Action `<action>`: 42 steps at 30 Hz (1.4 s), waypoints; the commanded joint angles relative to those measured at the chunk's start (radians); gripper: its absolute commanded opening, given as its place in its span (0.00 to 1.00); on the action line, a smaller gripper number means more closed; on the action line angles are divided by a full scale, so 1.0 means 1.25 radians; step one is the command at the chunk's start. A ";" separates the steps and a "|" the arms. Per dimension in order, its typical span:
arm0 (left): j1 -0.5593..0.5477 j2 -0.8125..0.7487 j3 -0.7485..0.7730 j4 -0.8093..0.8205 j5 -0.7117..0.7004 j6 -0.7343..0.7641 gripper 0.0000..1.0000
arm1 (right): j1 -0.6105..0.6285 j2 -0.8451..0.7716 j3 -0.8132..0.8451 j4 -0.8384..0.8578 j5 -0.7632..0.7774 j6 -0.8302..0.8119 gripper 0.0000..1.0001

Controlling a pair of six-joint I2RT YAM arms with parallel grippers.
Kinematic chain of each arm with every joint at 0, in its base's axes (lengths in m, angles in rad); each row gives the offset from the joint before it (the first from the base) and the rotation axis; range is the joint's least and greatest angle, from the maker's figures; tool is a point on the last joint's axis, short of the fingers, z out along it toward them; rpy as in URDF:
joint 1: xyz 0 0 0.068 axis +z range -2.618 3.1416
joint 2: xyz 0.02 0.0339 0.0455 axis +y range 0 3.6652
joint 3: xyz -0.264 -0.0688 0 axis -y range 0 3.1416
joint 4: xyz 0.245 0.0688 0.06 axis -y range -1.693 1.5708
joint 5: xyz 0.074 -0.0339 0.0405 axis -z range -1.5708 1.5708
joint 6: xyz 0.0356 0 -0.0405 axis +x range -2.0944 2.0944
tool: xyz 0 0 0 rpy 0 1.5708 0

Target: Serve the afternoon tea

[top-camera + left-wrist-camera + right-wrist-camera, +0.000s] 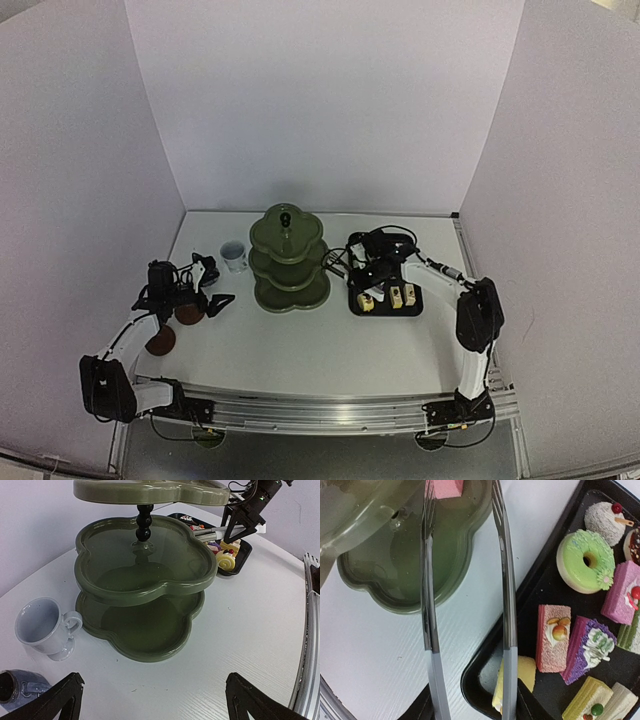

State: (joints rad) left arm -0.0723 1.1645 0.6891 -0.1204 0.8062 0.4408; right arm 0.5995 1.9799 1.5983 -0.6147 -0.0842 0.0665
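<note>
Both tong handles point(430, 655) pinched by right pincer point(366, 272), left pincer point(154, 682) agape

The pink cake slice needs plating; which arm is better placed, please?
Right: its metal tongs are open by the pink cake slice at the dark green three-tier scalloped stand; the left gripper is open, empty.

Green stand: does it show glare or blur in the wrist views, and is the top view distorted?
Left wrist view: the glossy stand mirrors its post in the middle tier. Right wrist view: the stand's nearest tier, upper left, is blurred and pale; the tongs gleam; the cakes on the tray are sharp. Top external view: the near rail bows, which is lens distortion.
</note>
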 commanded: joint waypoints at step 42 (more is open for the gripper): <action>-0.003 -0.004 0.002 0.014 0.013 0.013 1.00 | 0.071 -0.344 -0.287 -0.243 0.142 0.221 0.44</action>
State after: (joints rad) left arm -0.0731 1.1645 0.6891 -0.1127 0.8097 0.4458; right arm 0.6842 1.5799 1.2471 -0.9215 0.1218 0.3233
